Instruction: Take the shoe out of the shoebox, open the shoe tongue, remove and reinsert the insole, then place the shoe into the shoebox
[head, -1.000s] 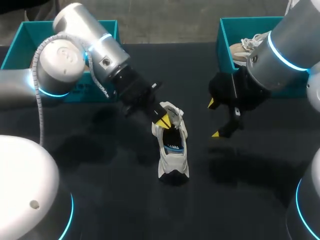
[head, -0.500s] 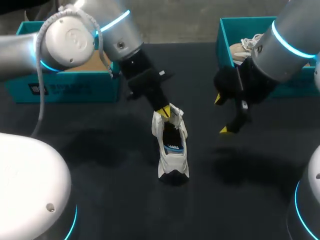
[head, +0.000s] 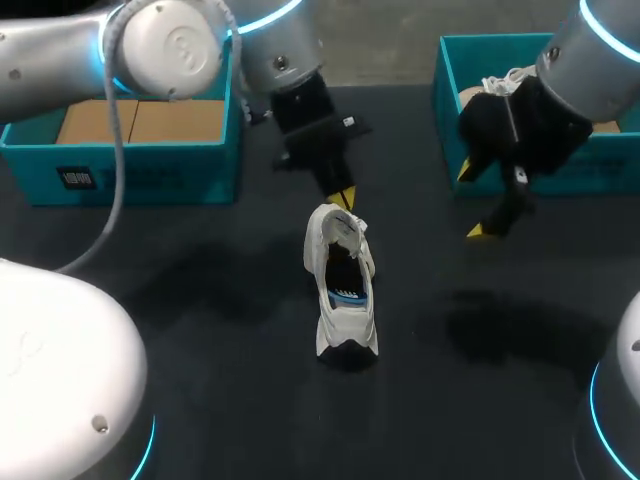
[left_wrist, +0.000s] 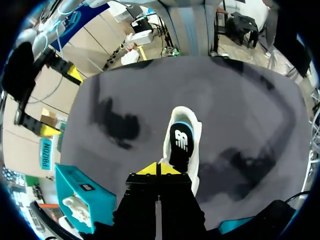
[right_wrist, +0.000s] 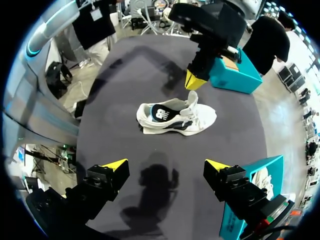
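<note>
while the left end effector (head: 343, 195) is closed, empty, beside the shoe (head: 342, 285) mid-bench (head: 220, 300), the right end effector (head: 472, 201) is wide open.

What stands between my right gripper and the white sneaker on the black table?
Nothing visible. Only bare black table lies between the open right gripper and the white sneaker. The shut left gripper hangs close by the sneaker's far end, beside that line rather than across it.
</note>
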